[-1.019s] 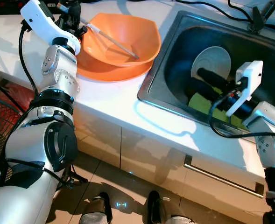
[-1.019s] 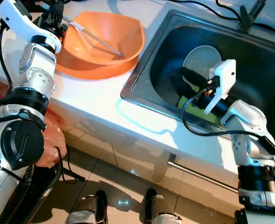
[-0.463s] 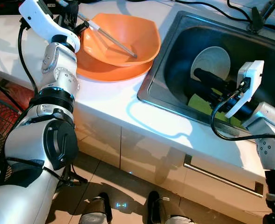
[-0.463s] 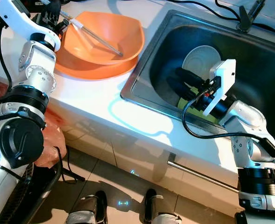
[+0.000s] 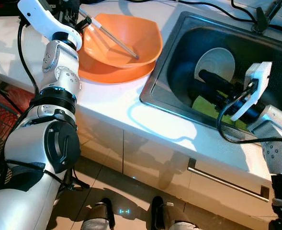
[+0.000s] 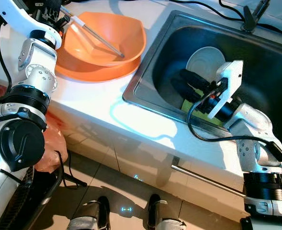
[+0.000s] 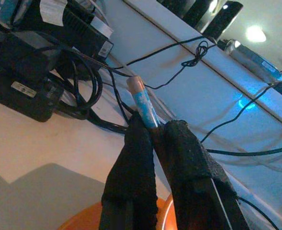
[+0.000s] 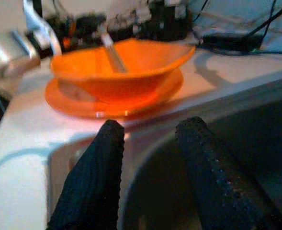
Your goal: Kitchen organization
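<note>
While left tool (image 7: 152, 139) grips utensil (image 5: 113, 39), cables (image 7: 83, 76) behind, orange bowl (image 5: 126, 40) below

We see the left gripper (image 7: 152, 139) raised far forward-left, jaws clamped together. The right gripper (image 8: 152, 158) reaches forward, jaws apart, arm bent.

One orange bowl (image 5: 124, 40) sits on one orange plate (image 5: 112, 73), with one long utensil (image 5: 114, 40) leaning in it. The one steel sink (image 5: 160, 88) holds one white dish (image 5: 217, 62) and one green plate (image 5: 205, 108).
</note>
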`<state>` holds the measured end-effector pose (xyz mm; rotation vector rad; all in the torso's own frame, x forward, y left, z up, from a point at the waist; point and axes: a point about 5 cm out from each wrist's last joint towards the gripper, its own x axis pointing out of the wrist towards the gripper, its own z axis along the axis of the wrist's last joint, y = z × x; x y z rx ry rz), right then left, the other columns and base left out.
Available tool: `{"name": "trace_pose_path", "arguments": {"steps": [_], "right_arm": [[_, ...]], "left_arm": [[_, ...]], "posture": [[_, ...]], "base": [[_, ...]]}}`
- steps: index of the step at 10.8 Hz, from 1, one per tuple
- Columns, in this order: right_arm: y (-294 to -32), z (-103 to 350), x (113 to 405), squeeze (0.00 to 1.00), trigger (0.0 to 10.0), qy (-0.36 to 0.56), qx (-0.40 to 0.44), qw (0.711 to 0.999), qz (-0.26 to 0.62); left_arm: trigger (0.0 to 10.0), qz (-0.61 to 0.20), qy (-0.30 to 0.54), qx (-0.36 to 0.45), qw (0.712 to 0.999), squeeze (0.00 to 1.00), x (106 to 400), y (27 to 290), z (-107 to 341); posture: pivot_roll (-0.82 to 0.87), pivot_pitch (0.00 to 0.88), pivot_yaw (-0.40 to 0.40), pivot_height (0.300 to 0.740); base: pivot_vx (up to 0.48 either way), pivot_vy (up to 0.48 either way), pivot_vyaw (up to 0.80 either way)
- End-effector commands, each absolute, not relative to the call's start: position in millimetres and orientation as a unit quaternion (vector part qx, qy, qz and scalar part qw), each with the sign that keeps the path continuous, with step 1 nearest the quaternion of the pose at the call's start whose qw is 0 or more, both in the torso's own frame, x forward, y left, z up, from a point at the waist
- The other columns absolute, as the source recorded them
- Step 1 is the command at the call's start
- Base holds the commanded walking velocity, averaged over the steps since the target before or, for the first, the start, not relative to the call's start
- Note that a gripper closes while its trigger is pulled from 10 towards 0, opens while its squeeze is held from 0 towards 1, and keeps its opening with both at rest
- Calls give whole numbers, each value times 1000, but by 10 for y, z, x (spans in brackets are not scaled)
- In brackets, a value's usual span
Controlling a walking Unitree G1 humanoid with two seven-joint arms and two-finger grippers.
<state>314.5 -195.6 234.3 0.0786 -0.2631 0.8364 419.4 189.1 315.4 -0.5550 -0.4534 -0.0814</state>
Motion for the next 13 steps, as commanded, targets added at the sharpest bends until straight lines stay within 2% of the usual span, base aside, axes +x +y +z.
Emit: {"name": "trace_pose_path", "arguments": {"steps": [1,5,6,8,11,13], "right_arm": [[-1993,2445,3123,0,10000,-148,43,904,399],[-2005,2436,3165,0,10000,-148,37,910,385],[-2032,2375,3186,0,10000,-145,24,923,356],[-2040,2282,3252,0,10000,-136,7,936,324],[-2045,2194,3368,0,10000,-144,-27,957,251],[-2104,2252,3418,0,10000,-161,-29,962,217]], "left_arm": [[0,-37,-215,-264,940,0,4198,1891,3119],[0,-42,-234,-259,936,0,4182,1911,3178],[10000,-39,-264,-270,925,0,4148,1953,3273],[10000,-59,-299,-263,915,0,4101,1946,3395],[10000,-84,-370,-267,886,0,3922,1958,3621],[10000,-93,-385,-249,884,0,3819,1941,3677]], "posture": [[-87,267,-75,740],[-74,257,-68,740],[-69,249,-65,740],[-50,232,-57,740],[-23,193,-39,740],[-11,167,-30,740]], "base": [[0,0,0],[0,0,0],[0,0,0],[0,0,0],[0,0,0],[0,0,0]]}}
